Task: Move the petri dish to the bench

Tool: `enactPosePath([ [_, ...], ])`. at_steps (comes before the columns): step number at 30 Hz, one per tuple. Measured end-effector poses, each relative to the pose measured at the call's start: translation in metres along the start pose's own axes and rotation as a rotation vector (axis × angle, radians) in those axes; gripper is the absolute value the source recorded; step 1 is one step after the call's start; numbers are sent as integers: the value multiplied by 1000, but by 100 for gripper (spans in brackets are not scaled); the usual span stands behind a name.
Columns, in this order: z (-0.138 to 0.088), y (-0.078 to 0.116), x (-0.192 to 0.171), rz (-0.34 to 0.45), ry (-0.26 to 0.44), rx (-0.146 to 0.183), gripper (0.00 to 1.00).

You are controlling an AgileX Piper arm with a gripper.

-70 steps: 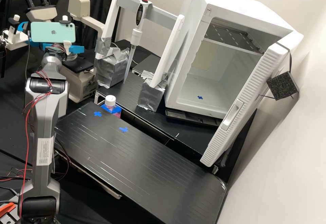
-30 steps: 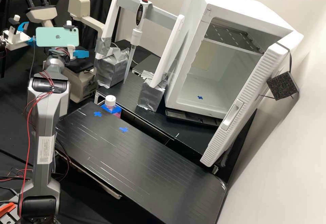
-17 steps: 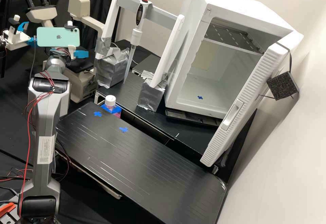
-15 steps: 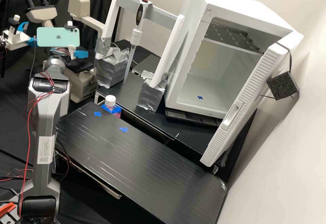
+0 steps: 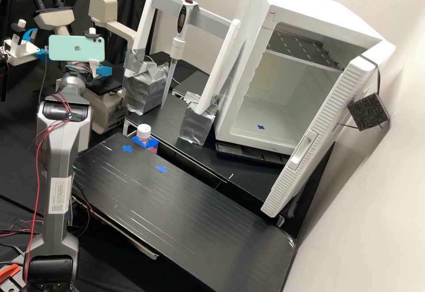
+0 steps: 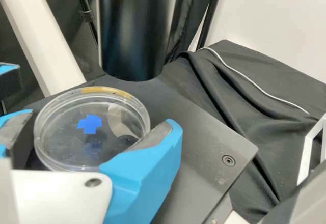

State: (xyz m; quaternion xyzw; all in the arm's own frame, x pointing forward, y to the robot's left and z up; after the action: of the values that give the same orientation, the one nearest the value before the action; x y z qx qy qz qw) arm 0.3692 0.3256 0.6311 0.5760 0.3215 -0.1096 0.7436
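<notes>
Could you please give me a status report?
Gripper at dish. Dish over microscope stage, not on bench. Black cylinder close by, may hinder lifting.

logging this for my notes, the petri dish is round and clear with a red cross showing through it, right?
Not quite: the cross is blue, not red, as the wrist view shows. The petri dish is indeed round and clear, with the cross showing through it.

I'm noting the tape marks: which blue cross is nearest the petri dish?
The blue cross in the wrist view, ringed by the petri dish; of the others, two lie on the bench, one inside the white cabinet.
</notes>
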Motion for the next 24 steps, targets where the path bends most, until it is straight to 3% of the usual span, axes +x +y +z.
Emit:
enactPosePath([
  [24,4,-1,-1,-8,-6,26,0],
])
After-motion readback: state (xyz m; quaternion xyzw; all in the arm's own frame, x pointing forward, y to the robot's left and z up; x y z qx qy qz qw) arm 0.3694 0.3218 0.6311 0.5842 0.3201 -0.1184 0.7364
